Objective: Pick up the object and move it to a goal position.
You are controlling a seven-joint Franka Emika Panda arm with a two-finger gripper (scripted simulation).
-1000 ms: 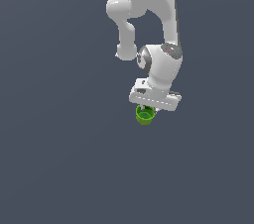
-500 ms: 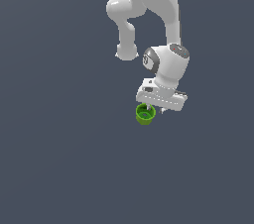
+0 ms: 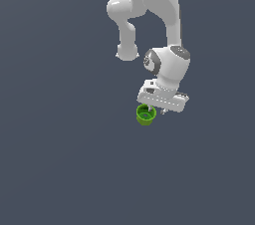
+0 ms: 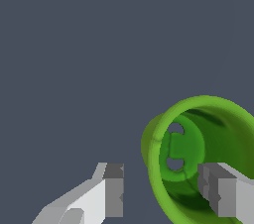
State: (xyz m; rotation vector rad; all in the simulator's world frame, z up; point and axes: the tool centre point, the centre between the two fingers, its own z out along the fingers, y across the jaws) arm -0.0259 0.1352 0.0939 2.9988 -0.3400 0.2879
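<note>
Straddling cup wall, end effector fingers

Backdrop, exterior view: flat slate grey-blue surface; runs edge to edge; no seam, edge or horizon to be seen
Backdrop, wrist view: same slate grey-blue; uniform tone; no texture
Shading: faintly lighter towards the lower part of the exterior view; otherwise even
Markings: cannot tell any; surface reads plain
Surface or far background: cannot tell which
</note>
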